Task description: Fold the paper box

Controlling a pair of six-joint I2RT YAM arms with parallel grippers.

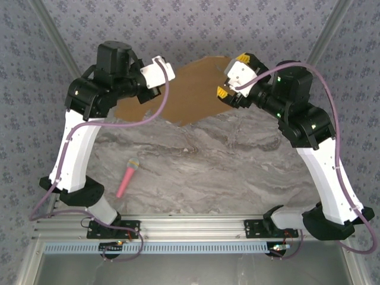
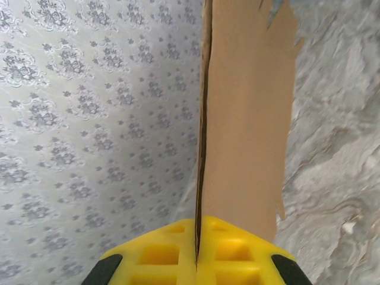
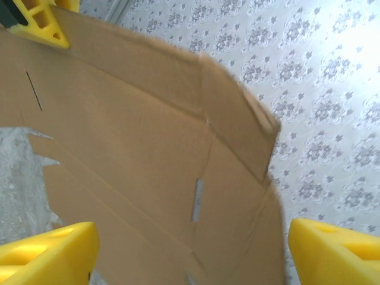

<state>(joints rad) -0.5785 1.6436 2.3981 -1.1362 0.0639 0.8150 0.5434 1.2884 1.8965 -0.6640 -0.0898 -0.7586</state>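
The paper box [image 1: 193, 89] is a flat brown die-cut sheet with flaps and slots, held up off the far side of the table. My left gripper [image 1: 153, 89] is at its left edge. In the left wrist view the yellow jaws [image 2: 197, 243] are pressed together with the thin cardboard edge [image 2: 246, 119] pinched between them. My right gripper [image 1: 230, 77] is at the sheet's right side and stands open. In the right wrist view its yellow fingertips [image 3: 47, 255] are spread wide, with the cardboard [image 3: 136, 148] lying across the gap, untouched. The left gripper's yellow finger [image 3: 41, 24] shows at the sheet's far corner.
A pink toy microphone [image 1: 127, 177] lies on the marble tabletop [image 1: 208, 172] near the left arm. Patterned grey wall panels [image 1: 196, 24] close off the back and sides. The aluminium rail [image 1: 190, 225] with both arm bases runs along the near edge.
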